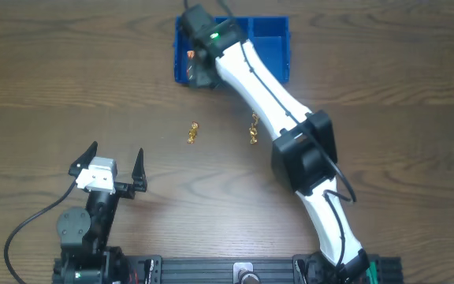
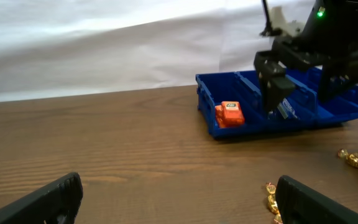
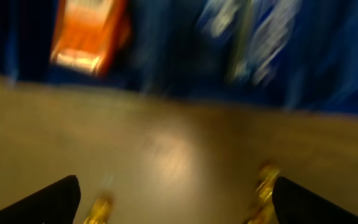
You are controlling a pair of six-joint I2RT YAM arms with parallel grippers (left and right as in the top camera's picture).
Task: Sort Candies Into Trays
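**Top view with both wrist views: right gripper at the blue tray, three gold candies loose on the table**

Top view shows a blue tray (image 1: 278,49), split by dividers into compartments, standing at the far side of the wooden table (image 1: 69,79). An orange-wrapped candy (image 2: 230,114) lies in the end compartment, on the tray's left as seen from above. The next compartment holds blue-and-silver pieces (image 3: 253,36). The right wrist view is too smeared to say more than that they are probably wrapped candies.

Three gold-wrapped candies lie on bare wood in front of the tray, between it and the arm bases. The two on the right touch end to end; the left one lies apart. The left gold candy (image 1: 193,132) has open table on every side. The right gold candies show just beside the right arm's white link.

The right gripper (image 1: 203,72) hangs over the near wall of the tray at its left end. Its jaws are spread wide and hold nothing. The left gripper (image 1: 117,150) hovers near its own base, well apart from the candies and the tray. Its jaws are likewise spread and hold nothing.

A broad strip of plain wood lies between the left gripper and the gold candies. In the left wrist view the table's far edge meets a white backdrop (image 2: 104,43) just behind the tray.
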